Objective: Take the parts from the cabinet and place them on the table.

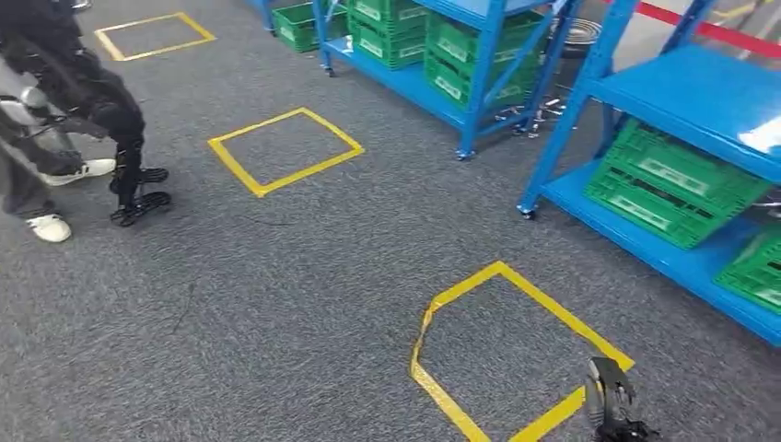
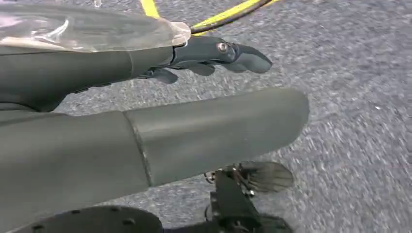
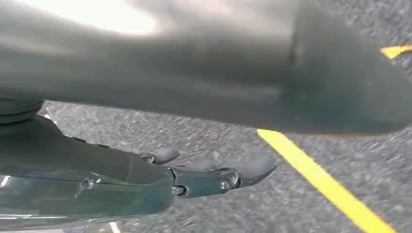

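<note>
Head view gives me blue shelving (image 1: 645, 101) with green crates (image 1: 677, 180); both my left hand (image 2: 160, 97) and right hand (image 3: 204, 121) hang loosely spread over carpet (image 1: 304, 304), holding nothing.

The left hand (image 2: 160, 121) is hanging low above the floor, its thick grey thumb stretching straight out and its darker fingers (image 2: 218, 53) reaching forward, loosely spread, with nothing between them. The right hand (image 3: 204, 121) is hanging the same way, thumb extended, fingers (image 3: 228, 177) lying nearly straight and apart, holding nothing. In the head view the right hand (image 1: 610, 398) is showing at the bottom edge.
</note>
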`<move>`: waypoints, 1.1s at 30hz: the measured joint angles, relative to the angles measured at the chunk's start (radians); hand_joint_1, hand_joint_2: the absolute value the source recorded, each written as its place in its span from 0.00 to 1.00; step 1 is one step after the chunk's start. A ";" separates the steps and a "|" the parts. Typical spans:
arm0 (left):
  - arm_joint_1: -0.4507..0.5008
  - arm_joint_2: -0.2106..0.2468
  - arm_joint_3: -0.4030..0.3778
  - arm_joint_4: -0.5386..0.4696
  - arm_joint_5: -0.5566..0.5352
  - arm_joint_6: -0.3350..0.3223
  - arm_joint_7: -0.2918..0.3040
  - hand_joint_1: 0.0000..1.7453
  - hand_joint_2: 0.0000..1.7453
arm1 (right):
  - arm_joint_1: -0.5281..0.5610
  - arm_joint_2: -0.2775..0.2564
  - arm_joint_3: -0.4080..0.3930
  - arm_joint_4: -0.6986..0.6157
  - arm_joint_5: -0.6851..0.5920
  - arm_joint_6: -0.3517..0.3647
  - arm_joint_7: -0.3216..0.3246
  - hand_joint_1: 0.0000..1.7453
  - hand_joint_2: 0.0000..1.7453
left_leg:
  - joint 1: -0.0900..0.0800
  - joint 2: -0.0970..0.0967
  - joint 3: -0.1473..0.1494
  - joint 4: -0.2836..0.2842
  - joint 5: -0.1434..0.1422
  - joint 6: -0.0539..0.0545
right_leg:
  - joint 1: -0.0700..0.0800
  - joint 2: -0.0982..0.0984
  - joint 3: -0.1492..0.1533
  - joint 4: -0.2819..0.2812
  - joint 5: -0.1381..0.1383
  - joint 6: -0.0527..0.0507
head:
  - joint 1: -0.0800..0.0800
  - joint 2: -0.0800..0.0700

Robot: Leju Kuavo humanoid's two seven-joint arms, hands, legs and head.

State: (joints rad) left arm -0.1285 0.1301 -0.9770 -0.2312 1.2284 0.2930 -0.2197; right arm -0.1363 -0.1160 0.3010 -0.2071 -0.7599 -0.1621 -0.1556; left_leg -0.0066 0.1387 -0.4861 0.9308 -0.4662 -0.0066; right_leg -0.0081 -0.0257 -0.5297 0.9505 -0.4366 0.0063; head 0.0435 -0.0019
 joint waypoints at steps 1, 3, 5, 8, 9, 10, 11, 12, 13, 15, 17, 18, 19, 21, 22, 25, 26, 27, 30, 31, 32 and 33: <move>0.000 0.000 0.000 0.000 0.000 0.000 0.000 0.00 0.00 | 0.000 0.000 0.000 0.000 0.000 0.000 -0.001 0.00 0.00 | 0.009 -0.051 -0.006 0.020 -0.018 -0.009 | -0.005 0.010 0.001 -0.003 0.004 -0.006 | -0.001 0.000; 0.001 0.001 0.000 0.000 0.000 0.000 -0.002 0.00 0.00 | -0.007 0.000 0.000 0.000 0.000 0.000 -0.001 0.00 0.00 | 0.012 -0.119 -0.073 0.162 -0.100 -0.015 | -0.007 0.027 -0.005 -0.003 0.009 -0.014 | -0.018 0.000; 0.007 0.001 0.000 0.000 0.001 0.000 -0.001 0.00 0.00 | -0.008 0.000 0.000 0.000 0.000 0.002 -0.001 0.00 0.00 | 0.013 -0.132 -0.159 0.331 -0.161 -0.020 | -0.007 0.052 -0.010 -0.003 0.010 -0.016 | -0.026 0.000; 0.011 0.001 0.000 0.000 0.001 0.000 -0.001 0.00 0.00 | -0.005 0.000 0.000 0.000 0.000 0.002 0.000 0.00 0.00 | 0.013 -0.135 -0.131 0.243 -0.074 -0.014 | -0.008 0.093 -0.008 -0.002 0.012 -0.015 | -0.031 0.000; 0.010 0.001 0.000 0.000 0.001 0.000 -0.001 0.00 0.00 | -0.006 0.000 0.000 0.000 0.000 0.002 -0.001 0.00 0.00 | 0.013 -0.146 -0.085 0.144 -0.024 -0.010 | -0.008 0.106 -0.006 -0.002 0.012 -0.013 | -0.032 0.000; 0.010 0.002 0.000 0.000 0.001 0.000 -0.001 0.00 0.00 | -0.006 0.000 0.000 0.000 0.000 0.002 -0.001 0.00 0.00 | 0.014 -0.182 -0.042 0.052 0.016 -0.005 | -0.009 0.116 -0.005 -0.002 0.013 -0.011 | -0.033 0.000; 0.011 0.005 0.000 0.000 0.001 0.000 -0.001 0.00 0.00 | -0.008 0.001 0.000 0.000 0.000 0.002 -0.001 0.00 0.00 | 0.014 -0.230 -0.024 0.001 0.015 0.001 | -0.003 0.128 -0.011 0.002 0.013 -0.005 | -0.036 0.000; 0.010 0.005 0.000 0.000 0.001 0.000 -0.001 0.00 0.00 | -0.009 0.001 0.000 -0.001 0.000 0.002 -0.001 0.00 0.00 | 0.014 -0.210 -0.026 0.001 0.018 0.001 | -0.004 0.137 -0.014 0.002 0.015 0.001 | -0.034 0.000; 0.007 0.004 0.000 0.000 0.001 0.000 -0.001 0.00 0.00 | -0.007 0.001 0.000 -0.001 0.000 0.002 -0.001 0.00 0.00 | 0.011 -0.202 -0.026 0.003 0.017 0.004 | -0.005 0.147 -0.017 0.001 0.016 0.006 | -0.032 0.000; 0.006 0.003 0.000 0.000 0.001 -0.001 -0.002 0.00 0.00 | -0.004 0.001 0.000 0.000 0.000 0.002 0.000 0.00 0.00 | 0.014 -0.182 -0.023 -0.003 0.021 0.015 | -0.007 0.169 -0.022 -0.003 0.020 0.021 | -0.031 0.000; 0.006 0.000 0.000 0.000 0.002 -0.001 -0.001 0.00 0.00 | -0.003 0.001 0.000 0.000 0.000 0.002 0.000 0.00 0.00 | 0.017 -0.157 -0.020 -0.013 0.026 0.027 | -0.004 0.081 -0.045 0.055 -0.024 0.027 | -0.021 0.000; 0.008 0.000 0.000 0.000 0.002 -0.002 -0.001 0.00 0.00 | -0.007 0.001 0.000 0.000 0.000 0.001 0.000 0.00 0.00 | 0.015 -0.141 -0.021 -0.013 0.025 0.030 | -0.004 0.054 -0.081 0.134 -0.073 0.031 | -0.012 0.000; 0.011 0.001 0.000 0.000 0.003 -0.001 -0.001 0.00 0.00 | -0.009 0.001 0.000 0.000 0.000 0.001 0.000 0.00 0.00 | 0.014 -0.128 -0.020 -0.013 0.025 0.031 | -0.005 0.042 -0.122 0.226 -0.117 0.034 | -0.008 0.000; 0.013 0.002 0.000 0.000 0.004 -0.001 0.000 0.00 0.00 | -0.007 0.001 0.000 0.000 -0.001 0.001 0.000 0.00 0.00 | 0.013 -0.104 -0.021 -0.012 0.024 0.031 | -0.009 0.034 -0.170 0.338 -0.150 0.039 | -0.006 0.000; 0.012 0.001 0.000 0.000 0.005 -0.002 0.000 0.00 0.00 | -0.004 0.001 0.000 0.000 -0.004 0.000 0.000 0.00 0.00 | 0.013 -0.093 -0.020 -0.011 0.023 0.030 | -0.011 0.031 -0.159 0.322 -0.131 0.041 | -0.003 0.000; 0.011 -0.002 0.000 0.000 0.005 -0.001 0.000 0.00 0.00 | -0.006 0.001 0.000 0.000 -0.016 0.000 -0.002 0.00 0.00 | 0.014 -0.061 -0.012 -0.007 0.014 0.019 | -0.011 -0.019 -0.023 0.071 -0.010 0.036 | 0.009 0.000; 0.012 -0.002 0.000 0.000 0.005 -0.002 0.000 0.00 0.00 | -0.010 0.001 0.000 0.000 -0.016 0.000 -0.002 0.00 0.00 | 0.008 -0.051 -0.009 -0.004 0.009 0.012 | -0.003 -0.067 0.002 0.014 -0.016 0.035 | 0.015 0.000; 0.011 -0.002 0.000 0.000 0.005 -0.001 0.000 0.00 0.00 | -0.013 0.001 0.000 0.000 -0.016 0.000 -0.002 0.00 0.00 | 0.003 -0.042 -0.010 0.002 0.006 0.007 | -0.002 -0.049 0.002 0.010 -0.011 0.019 | 0.017 0.000; 0.004 -0.002 0.000 0.000 0.005 -0.001 0.000 0.00 0.00 | -0.005 0.001 0.000 0.000 -0.017 -0.001 -0.003 0.00 0.00 | 0.004 -0.011 -0.003 -0.003 0.004 -0.004 | 0.002 -0.015 -0.005 0.010 -0.010 0.002 | -0.004 0.000; 0.003 -0.002 0.000 0.000 0.005 -0.002 0.000 0.00 0.00 | -0.005 0.001 0.000 0.000 -0.017 -0.002 -0.003 0.00 0.00 | 0.009 -0.031 -0.004 0.005 -0.005 -0.014 | -0.005 -0.004 -0.002 0.003 -0.004 -0.007 | -0.001 0.000; 0.004 -0.002 0.000 0.000 0.005 -0.002 0.000 0.00 0.00 | -0.007 0.001 0.000 0.000 -0.017 -0.002 -0.003 0.00 0.00 | 0.012 -0.081 -0.016 0.038 -0.031 -0.020 | -0.005 0.006 -0.004 0.003 -0.002 -0.011 | -0.008 0.000; 0.004 -0.002 0.000 0.000 0.004 -0.002 0.000 0.00 0.00 | -0.010 0.001 0.000 0.000 -0.018 -0.002 -0.004 0.00 0.00 | 0.012 -0.108 -0.048 0.106 -0.073 -0.022 | -0.006 0.015 -0.007 0.003 0.000 -0.015 | -0.016 0.000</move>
State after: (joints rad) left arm -0.1241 0.1286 -0.9770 -0.2308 1.2325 0.2914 -0.2197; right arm -0.1465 -0.1148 0.3010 -0.2075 -0.7782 -0.1640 -0.1595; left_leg 0.0059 0.0305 -0.5342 1.0371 -0.5392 -0.0289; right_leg -0.0141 -0.0107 -0.5370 0.9535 -0.4362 -0.0088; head 0.0270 -0.0019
